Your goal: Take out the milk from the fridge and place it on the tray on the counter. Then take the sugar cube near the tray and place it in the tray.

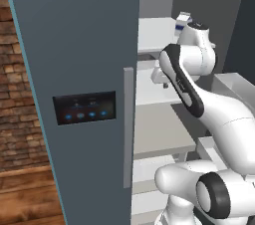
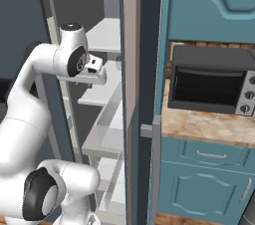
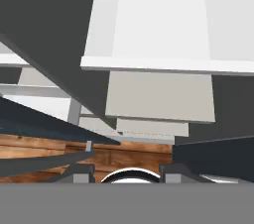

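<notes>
The fridge (image 1: 74,45) stands open, its grey-blue door at the left with a dark lit panel and a long grey handle. The milk (image 1: 183,22), a small white carton with blue markings, stands on an upper white shelf (image 1: 154,35), partly hidden by my wrist. My gripper (image 1: 162,82) hangs inside the fridge, below and left of the milk and apart from it, pointing down. In the hand view the gripper (image 3: 128,174) is open with nothing between its fingertips (image 3: 82,173), over lower shelves and wooden floor. The tray and the sugar cube are out of view.
Right of the fridge, a dark toaster oven (image 2: 213,85) sits on the speckled counter (image 2: 209,125) between teal cabinets (image 2: 209,0). A brick wall (image 1: 15,94) stands left of the door. A clear door bin (image 2: 107,124) and white shelves lie close beneath my hand.
</notes>
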